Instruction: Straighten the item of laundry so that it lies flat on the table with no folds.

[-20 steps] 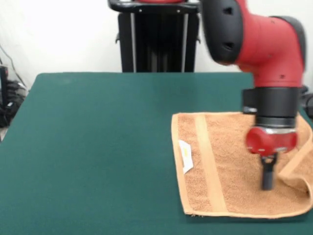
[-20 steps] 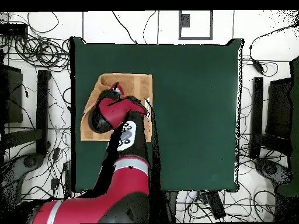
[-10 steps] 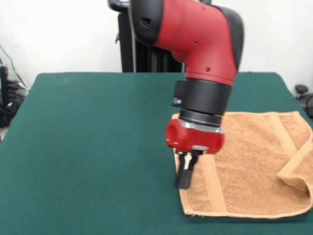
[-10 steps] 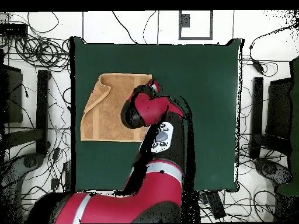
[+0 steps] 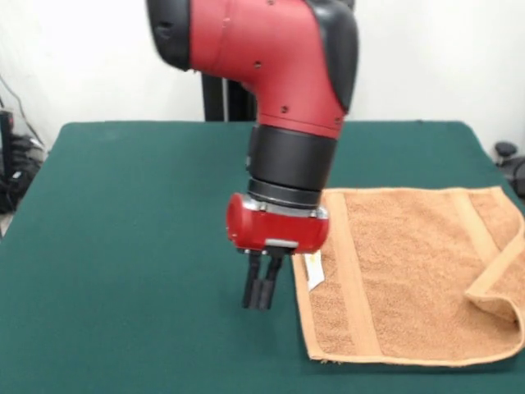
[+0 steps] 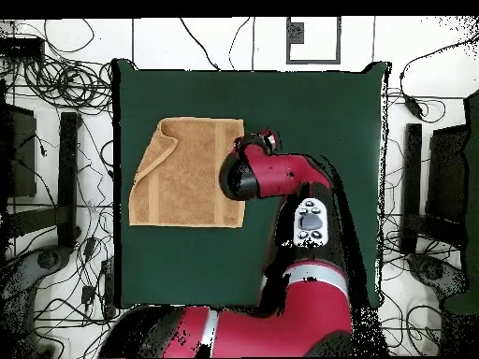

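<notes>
Hovering my gripper (image 5: 259, 294) over bare table (image 5: 131, 246) just off the towel (image 5: 410, 275), at its 9 o'clock edge in the front view, fingers pinched together and holding nothing. Towel sits at the table's 3 o'clock side, mostly flat, white tag (image 5: 314, 271) on top by the near band. One corner at 4 o'clock (image 5: 496, 295) is folded over, so not done; I judge I'm parked off the cloth to leave it clear for a re-grasp of that flap

From here the arm (image 6: 281, 178) covers my gripper overhead, and the towel (image 5: 410, 271) runs off the front view's edge.
</notes>
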